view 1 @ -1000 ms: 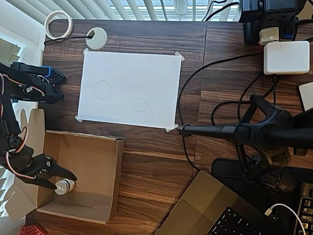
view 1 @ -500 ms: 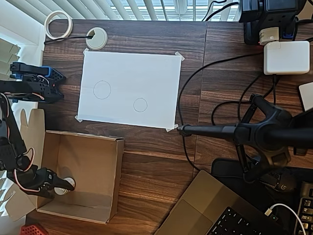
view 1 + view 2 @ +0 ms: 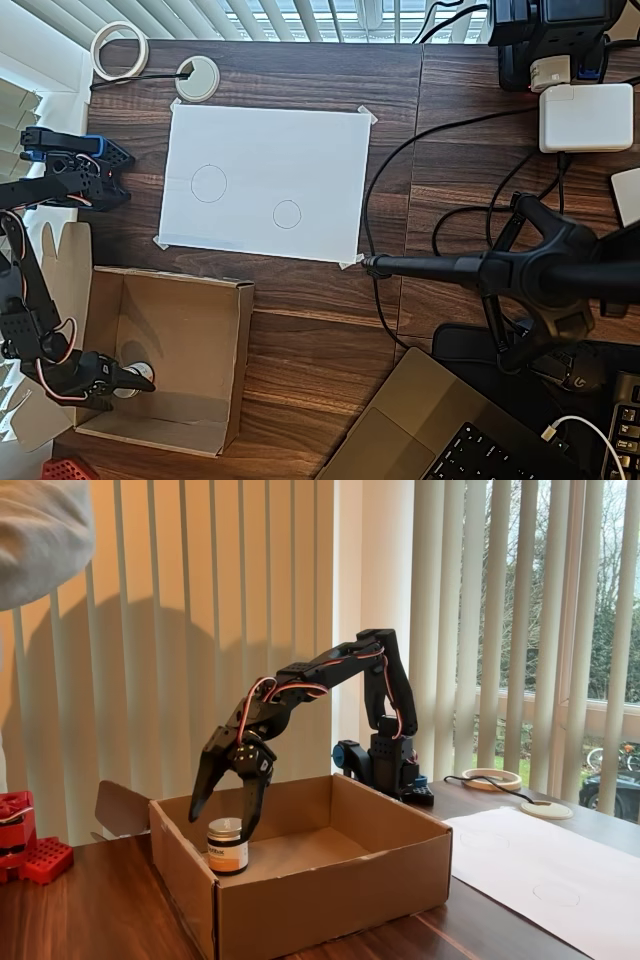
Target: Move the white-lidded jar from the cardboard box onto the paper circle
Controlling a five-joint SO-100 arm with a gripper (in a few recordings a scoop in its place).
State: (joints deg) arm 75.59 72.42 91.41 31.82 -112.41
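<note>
- Standing upright, the white-lidded jar (image 3: pixel 228 846) sits inside the cardboard box (image 3: pixel 330 880), near its left wall in the fixed view, lid facing up.
- From above, the white-lidded jar (image 3: pixel 137 377) is partly covered by the arm, so little of the lid shows.
- The black gripper (image 3: pixel 222 815) reaches down around the jar with its fingers spread wide, one on each side; I cannot tell if they touch it.
- The paper circle (image 3: pixel 287 214) is bare on the white sheet (image 3: pixel 265 150), well apart from the box.
- The sheet is taped to the dark tabletop (image 3: pixel 300 330).
</note>
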